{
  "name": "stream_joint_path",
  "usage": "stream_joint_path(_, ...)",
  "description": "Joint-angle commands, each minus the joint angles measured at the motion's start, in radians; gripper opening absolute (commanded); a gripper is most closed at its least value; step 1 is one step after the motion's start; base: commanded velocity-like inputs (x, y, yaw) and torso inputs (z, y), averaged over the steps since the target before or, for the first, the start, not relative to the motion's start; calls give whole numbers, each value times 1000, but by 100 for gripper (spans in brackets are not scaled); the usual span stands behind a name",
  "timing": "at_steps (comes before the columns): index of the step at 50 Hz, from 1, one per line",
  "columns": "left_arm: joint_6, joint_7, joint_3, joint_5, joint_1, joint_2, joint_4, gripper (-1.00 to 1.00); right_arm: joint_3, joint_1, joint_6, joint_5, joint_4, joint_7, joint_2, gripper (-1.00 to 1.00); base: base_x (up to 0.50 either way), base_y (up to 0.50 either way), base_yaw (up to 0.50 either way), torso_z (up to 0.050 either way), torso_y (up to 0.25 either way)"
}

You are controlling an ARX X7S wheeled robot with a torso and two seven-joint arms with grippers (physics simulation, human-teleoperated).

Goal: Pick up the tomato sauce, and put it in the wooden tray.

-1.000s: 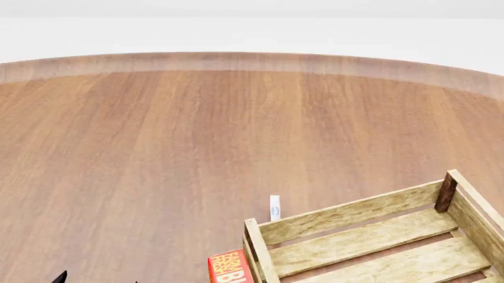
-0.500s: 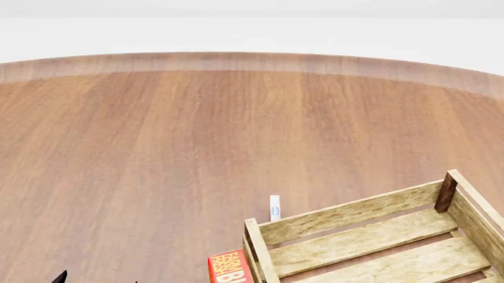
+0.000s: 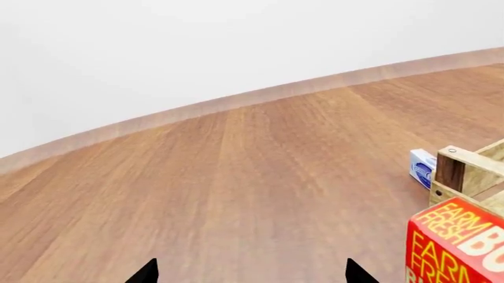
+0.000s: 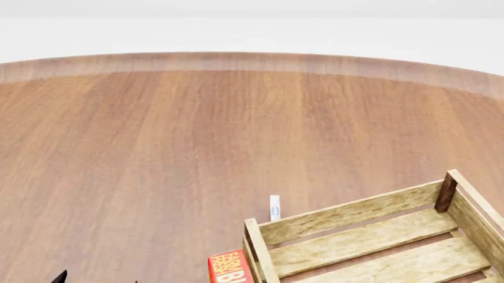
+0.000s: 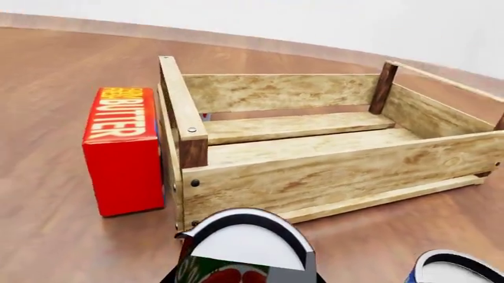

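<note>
Red-labelled tomato sauce (image 5: 245, 253) shows at the near edge of the right wrist view: a pale silvery top with a dark rim, tomato pictures just visible beneath. It stands on the tabletop (image 4: 197, 147), outside the wooden tray (image 5: 315, 159) and close to the tray's long near side. A second can (image 5: 457, 268), blue-edged with a pale top, sits near it, cut off by the frame edge.

Tray is open-topped, of pale slats with darker corner posts; its inside shows only slat flooring. A red butter box (image 5: 122, 147) stands upright just beside one short end of the tray; whether they touch cannot be told. A small white and blue packet (image 3: 423, 167) lies on the tabletop beyond that corner of the tray.

Left tool (image 3: 250, 274): only two dark fingertips (image 3: 146, 272) show, set wide apart with bare tabletop between, holding nothing. Right tool: no part identifiable in any view; its state cannot be told.
</note>
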Motion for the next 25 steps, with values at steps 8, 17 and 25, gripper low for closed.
stream_joint_path(8,45,5,-31,-18,2,16,-14,100,21,-214,-71,-207,-325,94,64,-100,0,0,0,0,0)
stream_joint_path(17,38,-1,-27,-20,5,13,-4,100,21,-221,-81,-224,-345,109,71,-100,0,0,0,0,0)
stream_joint_path(25,46,-1,-25,-23,4,11,-11,100,31,-210,-63,-223,-367,117,75,-100,0,0,0,0,1)
